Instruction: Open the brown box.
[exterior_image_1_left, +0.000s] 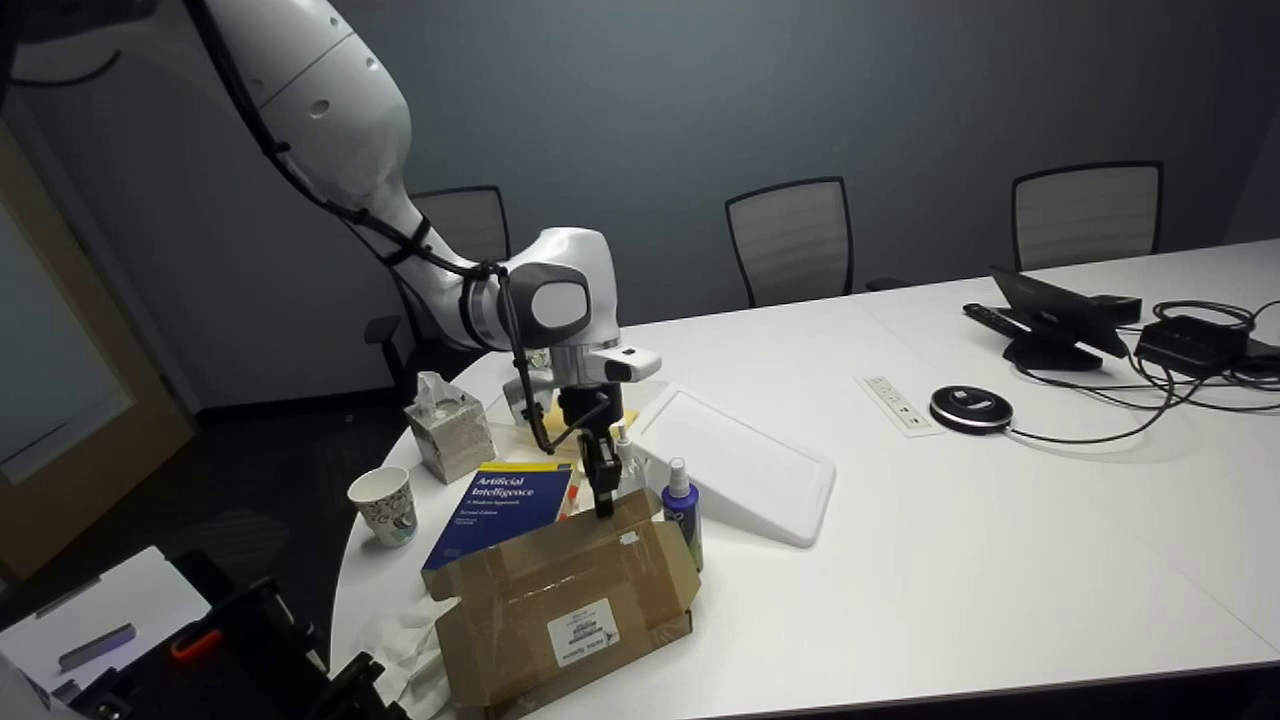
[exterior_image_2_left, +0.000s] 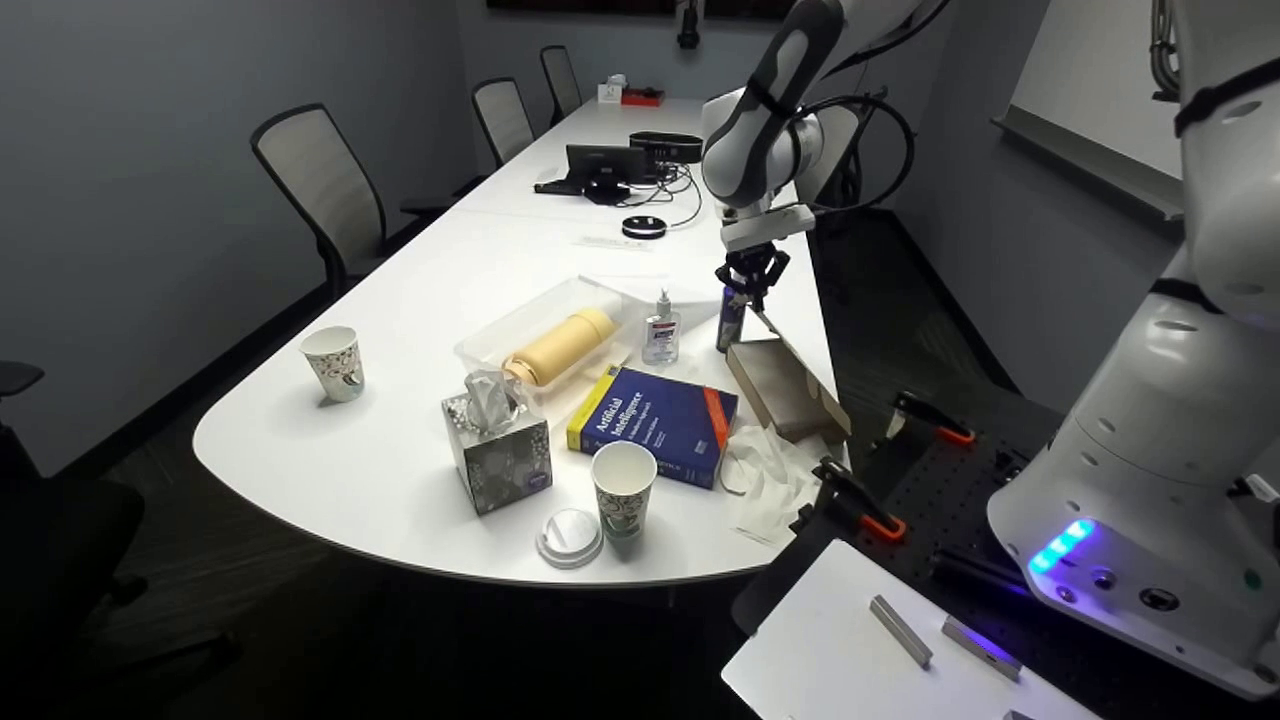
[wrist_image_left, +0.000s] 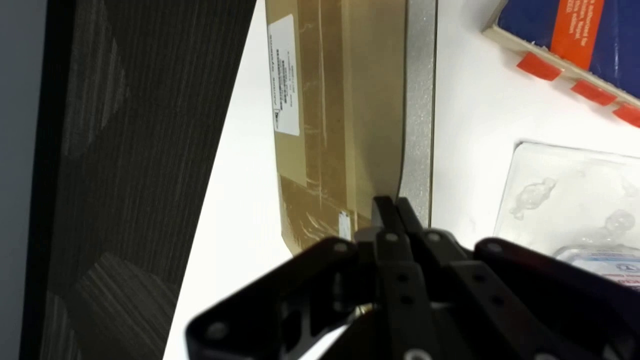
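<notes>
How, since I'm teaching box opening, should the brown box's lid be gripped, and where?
Likely by the free upper edge of the lid, from above, one finger of the gripper on each face. In both exterior views the brown box has its lid tilted up, offering a thin edge to pinch. The purple bottle stands close by one end, so coming sideways there looks tighter.

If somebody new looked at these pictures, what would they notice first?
Probably the white robot arm, stretched over the white table, its end effector closed at the upper edge of the brown cardboard box. Next might come the blue Artificial Intelligence book, lying near that box. In an exterior view, a blue light glows on the robot's base.
</notes>
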